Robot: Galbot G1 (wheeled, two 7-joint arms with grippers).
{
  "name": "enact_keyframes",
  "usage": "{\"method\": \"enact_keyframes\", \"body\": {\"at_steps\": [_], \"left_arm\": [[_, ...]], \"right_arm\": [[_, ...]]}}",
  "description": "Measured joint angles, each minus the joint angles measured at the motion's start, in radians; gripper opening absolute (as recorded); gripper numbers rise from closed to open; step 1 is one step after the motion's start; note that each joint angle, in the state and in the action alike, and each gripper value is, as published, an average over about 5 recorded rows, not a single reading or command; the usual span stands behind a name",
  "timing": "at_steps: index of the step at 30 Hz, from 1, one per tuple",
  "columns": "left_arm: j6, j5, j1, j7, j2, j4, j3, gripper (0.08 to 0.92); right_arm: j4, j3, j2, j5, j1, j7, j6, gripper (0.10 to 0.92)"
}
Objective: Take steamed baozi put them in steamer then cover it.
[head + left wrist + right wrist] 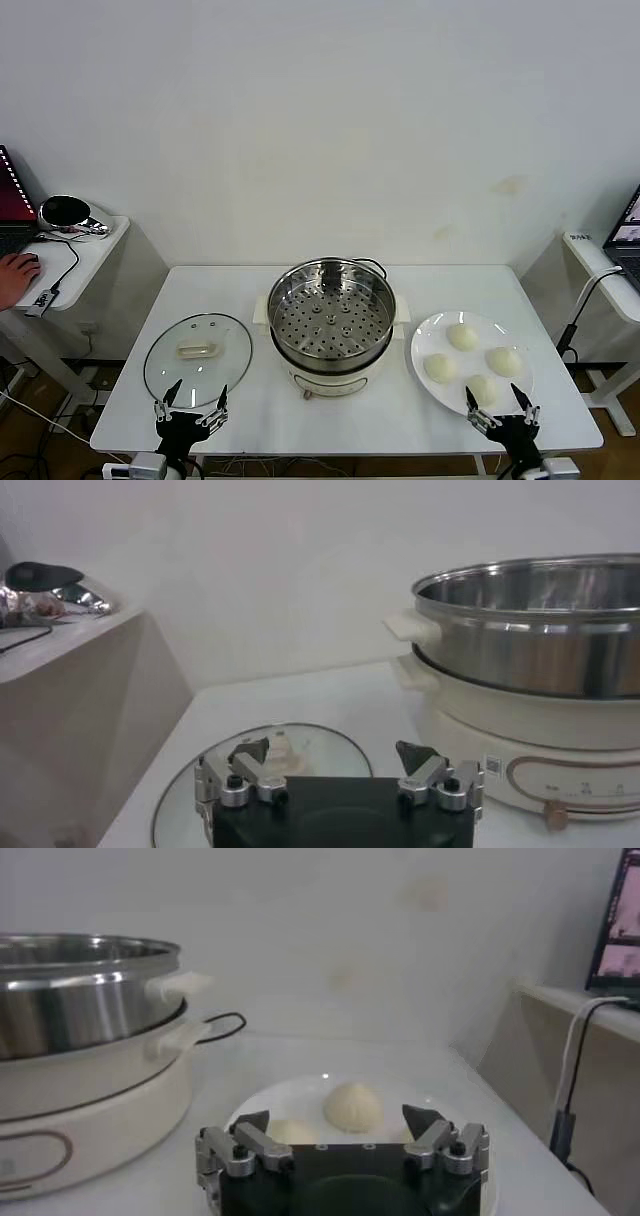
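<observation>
So nothing's done yet. L to R: left gripper (191, 403) idle at table's near edge, fingers spread, holding nothing, beside round glass lid (198, 358). Shiny steel steamer (331, 322) on cream base sits mid-table, empty. Four cream-white round baozi (472, 363) on white plate (422, 345); right gripper (499, 407) spread wide just before them. All loading + covering left.

Lab or office: bare white wall, side desks (85, 250) with laptops (628, 232)

Each black hand (337, 770) carries silver knuckles and dark pointed fingertips (420, 1118).
</observation>
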Motion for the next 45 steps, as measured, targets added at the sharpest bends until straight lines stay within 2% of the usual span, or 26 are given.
{"method": "enact_keyframes", "body": {"at_steps": [6,14,19,25,33,45], "left_arm": [[0.004,-0.002,0.007,0.003,0.005,-0.008,0.001,0.823],[0.004,-0.008,0.011,0.003,0.020,-0.029,-0.004,0.823],[0.005,-0.009,0.011,0.003,0.011,-0.042,-0.013,0.823],[0.004,-0.005,0.023,0.000,-0.002,-0.050,-0.016,0.823],[0.002,0.010,0.036,-0.002,-0.023,-0.060,-0.023,0.823],[-0.001,0.023,0.060,-0.005,-0.051,-0.064,-0.048,0.823]], "right_arm": [[-0.001,0.077,-0.113,-0.111,0.068,-0.143,-0.037,0.823],[-0.076,0.092,-0.395,-0.257,0.243,-0.530,-0.068,0.823],[-0.162,-0.023,-0.579,-0.341,0.401,-0.732,-0.077,0.823],[-0.283,-0.264,-0.715,-0.438,0.631,-0.868,-0.063,0.823],[-0.467,-0.586,-0.741,-0.572,0.922,-0.960,-0.020,0.823],[-0.731,-0.862,-0.615,-0.726,1.195,-1.018,0.065,0.823]]}}
